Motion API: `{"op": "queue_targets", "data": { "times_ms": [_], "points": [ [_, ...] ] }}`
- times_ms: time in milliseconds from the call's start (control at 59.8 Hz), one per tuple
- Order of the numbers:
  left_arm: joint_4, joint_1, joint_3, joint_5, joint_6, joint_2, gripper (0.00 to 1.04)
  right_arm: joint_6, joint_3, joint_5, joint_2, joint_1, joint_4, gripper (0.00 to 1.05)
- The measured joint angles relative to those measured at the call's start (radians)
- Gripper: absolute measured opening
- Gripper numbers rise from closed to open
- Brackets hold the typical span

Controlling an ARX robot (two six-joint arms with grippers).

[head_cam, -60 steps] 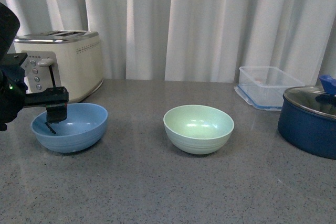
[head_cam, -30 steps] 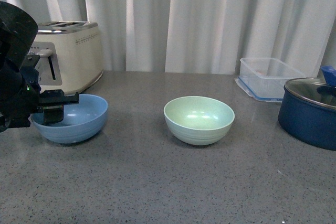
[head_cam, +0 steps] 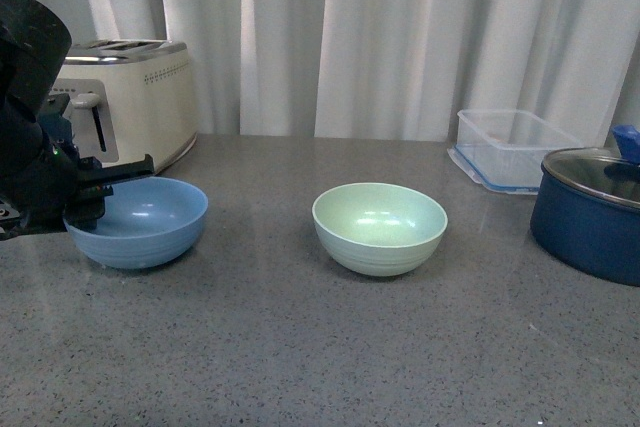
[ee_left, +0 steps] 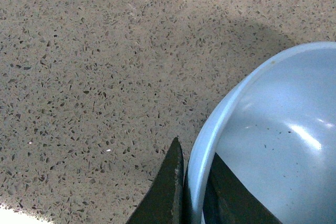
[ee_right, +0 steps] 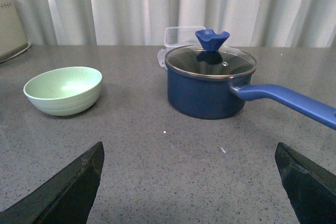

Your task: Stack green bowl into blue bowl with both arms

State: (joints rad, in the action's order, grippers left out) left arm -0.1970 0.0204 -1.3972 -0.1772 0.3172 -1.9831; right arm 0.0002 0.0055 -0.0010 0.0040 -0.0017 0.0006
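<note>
Left gripper [ee_left: 195, 150]: clamped on the rim of the blue bowl [ee_left: 273, 145]. One finger [ee_left: 168, 187] lies against the outside of the wall and the other against the inside, with the rim between them. In the front view the left gripper [head_cam: 95, 202] grips the rim of the blue bowl [head_cam: 140, 222] on the side farthest from the green bowl [head_cam: 380, 229]. The black left arm [head_cam: 30, 127] stands beyond it.

Right gripper [ee_right: 189, 148]: fingers spread wide apart, holding nothing, above bare table [ee_right: 173, 171]. The green bowl [ee_right: 63, 90] lies ahead of this gripper, well apart from it and outside the span of its fingers.

Green bowl: upright on the table [head_cam: 300, 347], mouth up, untouched. The blue bowl is well apart to its left, with open table between the two. Whether the blue bowl's base rests on the table cannot be told.

Other items, placed from the green bowl:
- A cream toaster [head_cam: 130, 97] stands behind and to the left.
- A clear container [head_cam: 510, 152] stands behind and to the right.
- A dark blue pot [head_cam: 590, 222] with a glass lid stands to the right, well apart.
- A pale curtain [head_cam: 380, 37] hangs behind.
</note>
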Motion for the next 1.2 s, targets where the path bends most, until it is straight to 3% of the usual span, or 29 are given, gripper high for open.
{"op": "queue_targets", "data": {
  "times_ms": [686,1204],
  "points": [
    [-0.019,0.134,-0.03,0.019,0.047,0.054,0.06,0.0,0.0,0.0,0.0,0.0,0.0,0.95],
    [-0.019,0.181,-0.071,0.012,0.048,-0.019,0.06,0.0,0.0,0.0,0.0,0.0,0.0,0.95]
  ]
}}
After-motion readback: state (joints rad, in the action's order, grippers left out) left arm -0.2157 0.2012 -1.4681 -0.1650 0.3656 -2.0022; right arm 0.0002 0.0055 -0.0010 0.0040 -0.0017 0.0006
